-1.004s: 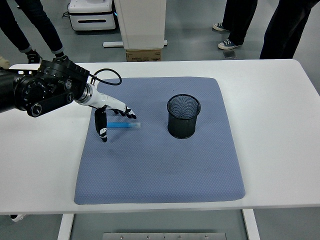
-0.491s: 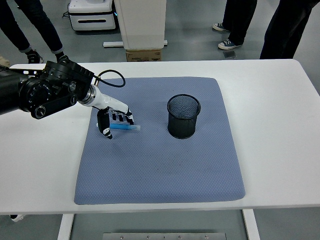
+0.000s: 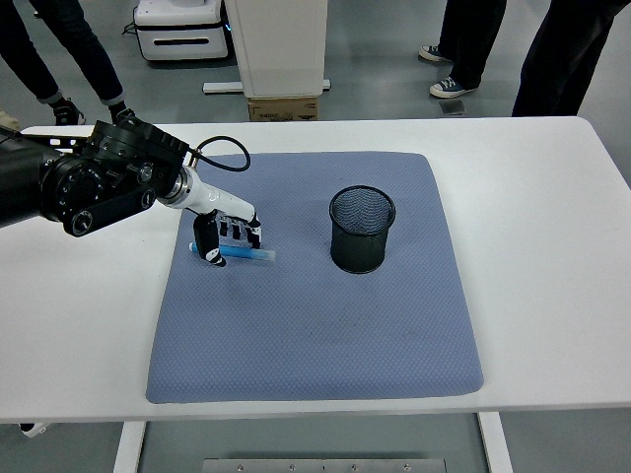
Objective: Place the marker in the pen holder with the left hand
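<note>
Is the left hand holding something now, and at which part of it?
The left hand is closing on the blue marker around its middle, while the marker lies on the blue mat; a firm hold cannot be confirmed.

bright, even overhead light | soft faint shadows | sharp focus (no glare)

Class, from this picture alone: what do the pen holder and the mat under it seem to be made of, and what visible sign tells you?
Pen holder: probably metal wire mesh, matte black; its wall shows a fine see-through grid. Mat: looks like soft fabric or foam, dull blue-grey; the surface has a small woven-looking dimple pattern, rounded corners and no shine.
</note>
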`<state>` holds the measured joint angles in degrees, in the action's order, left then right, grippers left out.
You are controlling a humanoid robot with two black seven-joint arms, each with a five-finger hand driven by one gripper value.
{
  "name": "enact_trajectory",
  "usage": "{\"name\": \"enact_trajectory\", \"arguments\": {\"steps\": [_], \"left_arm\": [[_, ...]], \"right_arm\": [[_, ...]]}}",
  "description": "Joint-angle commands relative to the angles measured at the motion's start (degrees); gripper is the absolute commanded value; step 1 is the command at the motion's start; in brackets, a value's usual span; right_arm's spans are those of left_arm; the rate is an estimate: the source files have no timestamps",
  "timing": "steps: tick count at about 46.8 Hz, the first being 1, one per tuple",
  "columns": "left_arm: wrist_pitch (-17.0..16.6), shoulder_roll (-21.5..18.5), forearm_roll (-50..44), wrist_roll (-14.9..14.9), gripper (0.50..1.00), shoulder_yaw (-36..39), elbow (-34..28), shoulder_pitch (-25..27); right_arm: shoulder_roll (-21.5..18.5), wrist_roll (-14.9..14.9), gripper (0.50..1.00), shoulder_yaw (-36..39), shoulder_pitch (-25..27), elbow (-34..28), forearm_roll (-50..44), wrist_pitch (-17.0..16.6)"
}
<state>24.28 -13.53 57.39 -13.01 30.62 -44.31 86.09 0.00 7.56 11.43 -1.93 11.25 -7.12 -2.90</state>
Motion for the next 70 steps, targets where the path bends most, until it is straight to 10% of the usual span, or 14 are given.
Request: {"name": "enact_trajectory", "arguments": {"steps": [1,70], "left_arm": [[-0.02,0.0,0.09,0.0,0.719,-0.04,0.01,0.04],[-2.49,1.23,1.67,0.09,0.654,-0.39,0.19,0.22]], "right_arm": [[0.0,0.0,1.0,0.0,0.0,0.0,0.0,0.0],[0.0,0.0,1.0,0.0,0.0,0.0,0.0,0.0]]}}
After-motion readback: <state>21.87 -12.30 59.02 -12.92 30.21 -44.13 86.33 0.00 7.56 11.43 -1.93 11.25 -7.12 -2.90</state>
